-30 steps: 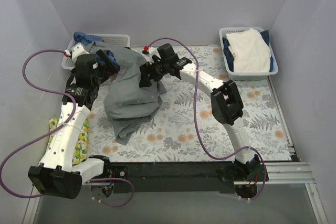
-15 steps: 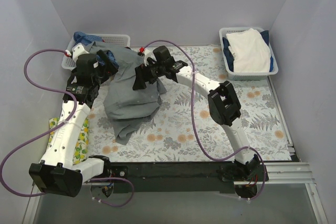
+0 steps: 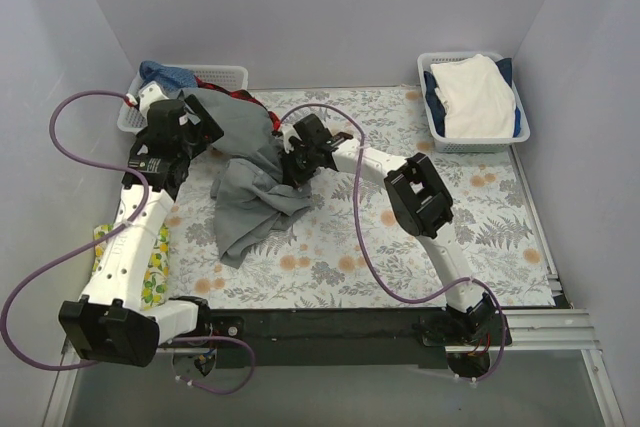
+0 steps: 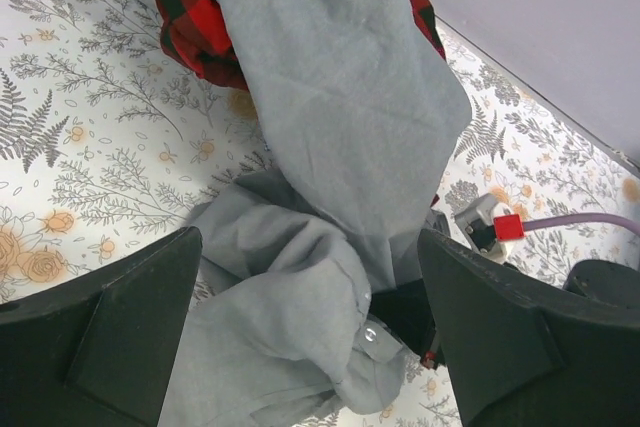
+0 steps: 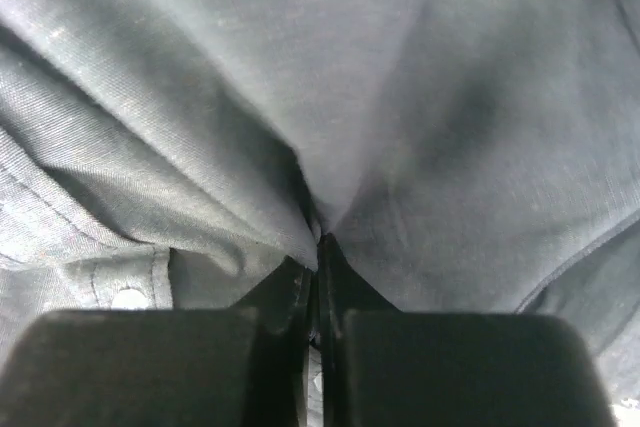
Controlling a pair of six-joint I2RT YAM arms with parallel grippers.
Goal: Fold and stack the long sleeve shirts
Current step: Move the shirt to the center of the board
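Observation:
A plain grey shirt (image 3: 250,182) lies crumpled on the table, one part stretched up to the left basket. My right gripper (image 3: 288,167) is shut on a fold of it; in the right wrist view the cloth (image 5: 400,97) is pinched between the closed fingertips (image 5: 318,252). My left gripper (image 3: 205,127) hangs open above the shirt's upper part, its fingers (image 4: 100,337) wide apart over the grey cloth (image 4: 330,97) with nothing held. A red-black plaid shirt (image 4: 190,27) shows under the grey one near the basket (image 3: 248,99). A blue shirt (image 3: 165,74) sits in that basket.
The left white basket (image 3: 225,74) stands at the back left. A second white basket (image 3: 520,127) at the back right holds folded white and blue cloth. A lemon-print cloth (image 3: 152,277) lies at the left edge. The fern-print cover (image 3: 470,207) spans the table. Purple cables loop off both arms.
My right gripper has closed on the grey shirt and moved toward the near side. The shirt's lower part has drawn in and crumpled more, uncovering the plaid shirt. The left gripper stays open.

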